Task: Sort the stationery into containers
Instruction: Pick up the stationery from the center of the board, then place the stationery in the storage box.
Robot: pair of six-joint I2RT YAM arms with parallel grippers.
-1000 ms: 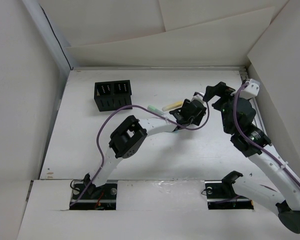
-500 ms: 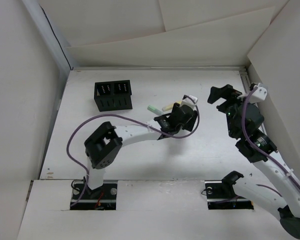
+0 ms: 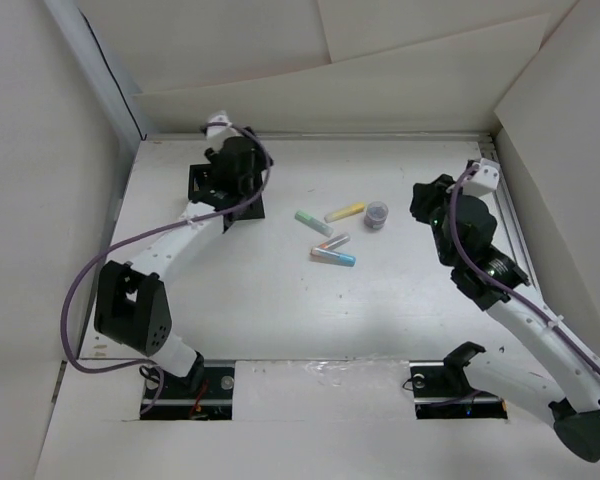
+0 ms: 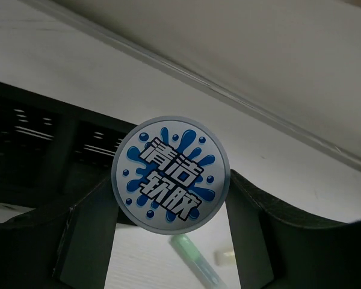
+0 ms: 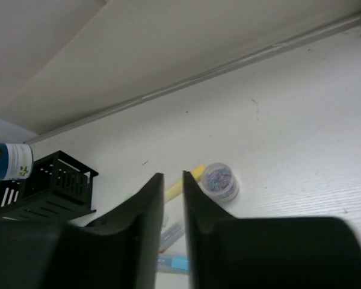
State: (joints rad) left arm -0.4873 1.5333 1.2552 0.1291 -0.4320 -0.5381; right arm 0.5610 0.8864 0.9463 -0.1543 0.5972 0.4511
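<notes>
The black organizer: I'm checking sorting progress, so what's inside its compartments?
Nothing shows inside the black organizer. The left pincer, holding a round labelled item, covers most of it from above.

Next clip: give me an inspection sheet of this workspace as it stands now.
Surface: white table, no spills seen.
Job's things: black organizer at far left; green stick, yellow stick, pinkish stick, clear blue-ended stick and round container lie mid-table.
Clutter: nothing seen.
Grippers: left gripper over the organizer, shut on a round labelled tube; right gripper nearly shut, holding nothing.
Cables: purple cable loops beside the left arm.
Surroundings: white panels wall the table.
</notes>
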